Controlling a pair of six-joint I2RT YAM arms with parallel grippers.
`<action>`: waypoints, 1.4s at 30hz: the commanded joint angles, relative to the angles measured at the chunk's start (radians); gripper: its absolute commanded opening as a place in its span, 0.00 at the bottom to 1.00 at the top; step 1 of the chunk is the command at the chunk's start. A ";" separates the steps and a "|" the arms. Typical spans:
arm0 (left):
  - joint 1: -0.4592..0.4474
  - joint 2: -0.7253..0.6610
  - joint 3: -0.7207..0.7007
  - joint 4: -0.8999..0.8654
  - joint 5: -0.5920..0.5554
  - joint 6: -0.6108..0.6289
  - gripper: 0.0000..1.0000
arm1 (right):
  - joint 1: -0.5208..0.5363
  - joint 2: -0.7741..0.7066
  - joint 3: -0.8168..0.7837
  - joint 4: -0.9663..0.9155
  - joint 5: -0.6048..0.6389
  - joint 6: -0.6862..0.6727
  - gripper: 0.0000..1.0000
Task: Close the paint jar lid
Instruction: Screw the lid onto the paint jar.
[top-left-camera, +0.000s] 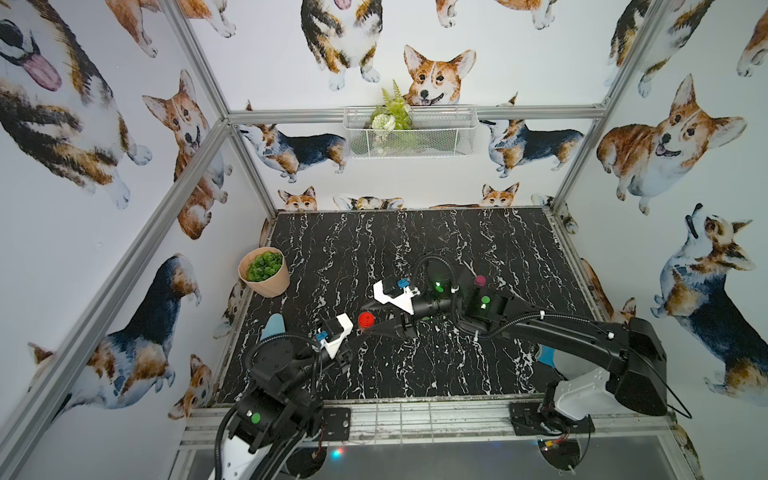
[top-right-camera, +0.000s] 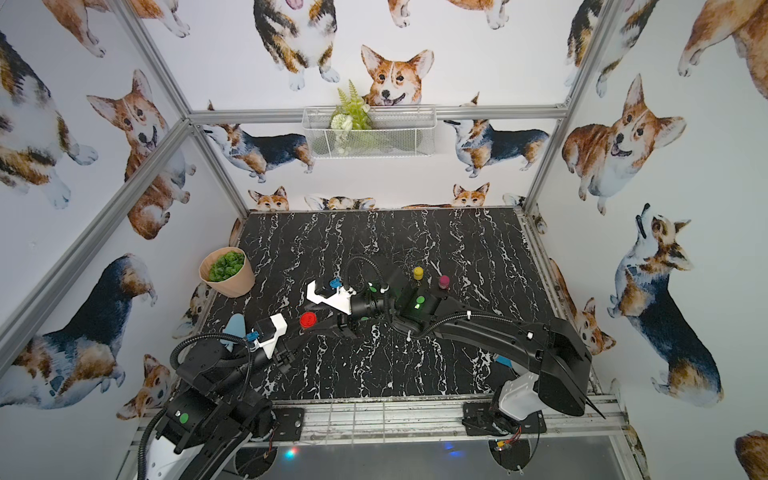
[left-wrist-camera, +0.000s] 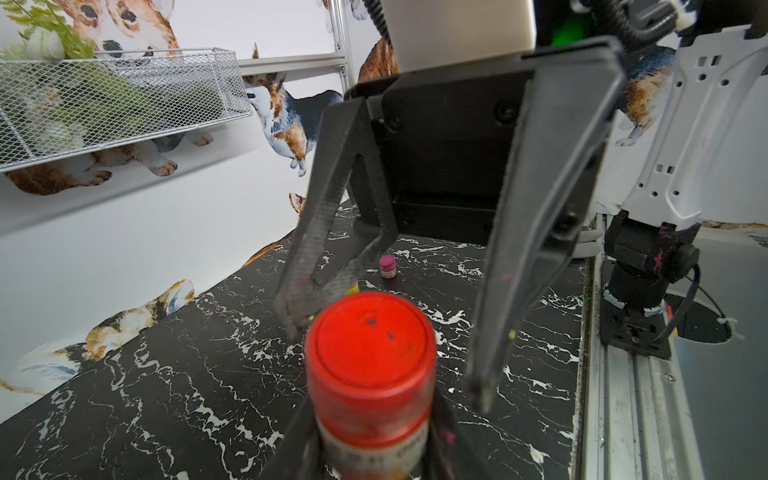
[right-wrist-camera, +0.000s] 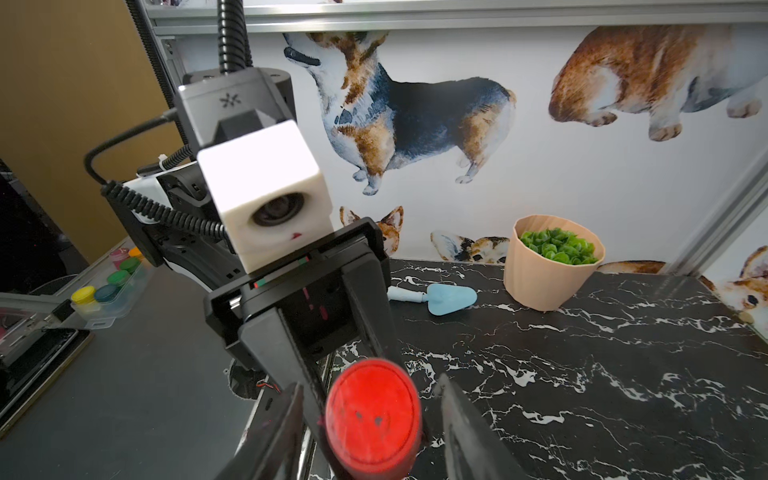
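Note:
A small paint jar with a white label (left-wrist-camera: 376, 446) stands upright, and its red lid (top-left-camera: 366, 320) (top-right-camera: 308, 320) (left-wrist-camera: 370, 336) (right-wrist-camera: 372, 415) sits on top. My left gripper (top-left-camera: 362, 330) (left-wrist-camera: 374, 459) is shut on the jar's body just below the lid. My right gripper (top-left-camera: 374, 318) (left-wrist-camera: 386, 361) (right-wrist-camera: 370, 382) reaches in from the opposite side at lid height. Its two fingers (right-wrist-camera: 282, 419) straddle the lid with a visible gap on each side, so it is open around the lid. The left jaws hide the lower part of the jar.
A pink-lidded jar (top-left-camera: 480, 281) (left-wrist-camera: 387, 266) and a yellow-lidded jar (top-right-camera: 418, 273) stand behind the right arm. A peach plant pot (top-left-camera: 264, 272) sits at the left edge, with a blue trowel (right-wrist-camera: 440, 297) near it. A wire basket (top-left-camera: 409, 131) hangs on the back wall.

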 joint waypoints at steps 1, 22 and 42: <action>-0.003 -0.004 0.002 0.038 0.003 0.006 0.25 | 0.000 0.007 0.016 0.019 -0.026 0.001 0.46; -0.003 -0.025 0.008 0.016 -0.109 0.037 0.24 | 0.093 0.044 0.007 0.026 0.379 0.026 0.36; -0.002 -0.067 0.014 -0.010 -0.290 0.077 0.24 | 0.190 0.165 0.071 0.080 0.770 0.173 0.35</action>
